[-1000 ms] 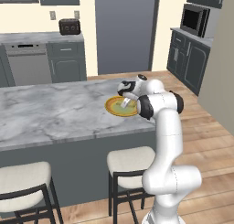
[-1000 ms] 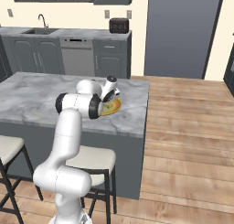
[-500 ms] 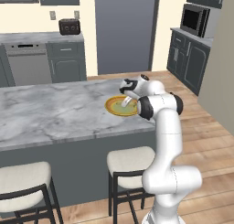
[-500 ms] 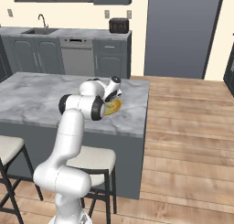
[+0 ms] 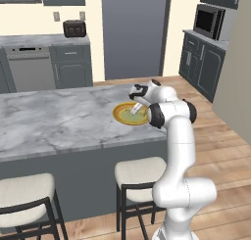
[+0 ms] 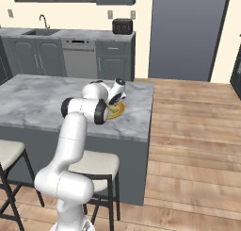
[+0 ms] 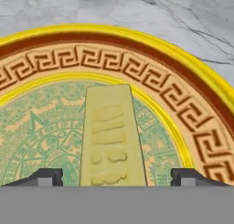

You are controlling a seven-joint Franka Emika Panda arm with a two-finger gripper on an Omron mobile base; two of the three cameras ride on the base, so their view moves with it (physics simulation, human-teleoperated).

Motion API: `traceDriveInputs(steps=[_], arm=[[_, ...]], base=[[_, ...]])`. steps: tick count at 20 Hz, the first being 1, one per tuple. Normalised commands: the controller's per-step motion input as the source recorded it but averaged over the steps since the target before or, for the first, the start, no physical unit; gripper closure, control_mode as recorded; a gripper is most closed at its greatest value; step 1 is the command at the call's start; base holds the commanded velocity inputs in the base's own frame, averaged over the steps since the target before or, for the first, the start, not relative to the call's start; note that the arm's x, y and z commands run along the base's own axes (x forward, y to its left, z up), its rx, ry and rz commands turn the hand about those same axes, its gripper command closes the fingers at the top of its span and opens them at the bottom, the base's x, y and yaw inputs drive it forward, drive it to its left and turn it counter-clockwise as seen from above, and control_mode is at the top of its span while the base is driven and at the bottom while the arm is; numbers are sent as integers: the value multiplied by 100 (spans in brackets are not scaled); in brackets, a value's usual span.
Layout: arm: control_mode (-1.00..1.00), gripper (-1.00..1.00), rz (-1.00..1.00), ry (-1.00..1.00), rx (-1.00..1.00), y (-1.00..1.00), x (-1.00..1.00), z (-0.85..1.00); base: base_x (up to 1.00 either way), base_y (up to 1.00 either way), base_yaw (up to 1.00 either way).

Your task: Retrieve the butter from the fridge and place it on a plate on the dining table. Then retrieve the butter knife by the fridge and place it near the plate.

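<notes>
1. Butter (image 7: pixel 112 136): a pale yellow stick lying flat on the plate (image 7: pixel 183 104). In the hand view it runs from the 6 o'clock edge toward the centre. Raised marks are moulded into its top face; they cannot be read as letters.

2. Plate: yellow outer rim, a dark red ring, an orange band with a Greek-key pattern, then a pale green centre with fine line ornament. No brand or writing can be made out on it.

3. Gripper (image 7: pixel 119 176): the two dark fingertips (image 7: pixel 45 176) stand wide apart, one on either side of the butter, each clear of its sides. The jaws are open and hold nothing.

4. Dining table (image 5: pixel 59 121): grey-white marble top. In the left base view the plate (image 5: pixel 122 117) sits toward the 3 o'clock end of the top, with the gripper (image 5: pixel 139 107) low over it. In the right base view the arm covers most of the plate (image 6: pixel 117 111).

5. Background: a dark toaster (image 5: pixel 74 28) on the far counter, a microwave (image 5: pixel 210 21) at 2 o'clock, and a stool (image 5: pixel 142 171) beneath the table edge; no legible labels.
</notes>
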Motion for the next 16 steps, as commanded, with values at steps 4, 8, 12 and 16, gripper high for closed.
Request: traceDriveInputs(steps=[4, 8, 12, 16], arm=[[-100, -100, 0, 7, -6, 0, 0, 40], [-100, -100, 0, 9, -13, 0, -18, 87], [-100, -100, -3, 6, -14, 0, -63, 76], [-100, -100, -13, 0, -9, 0, -100, 49]], base=[[0, 0, 0], [0, 0, 0], [0, 0, 0], [0, 0, 0]])
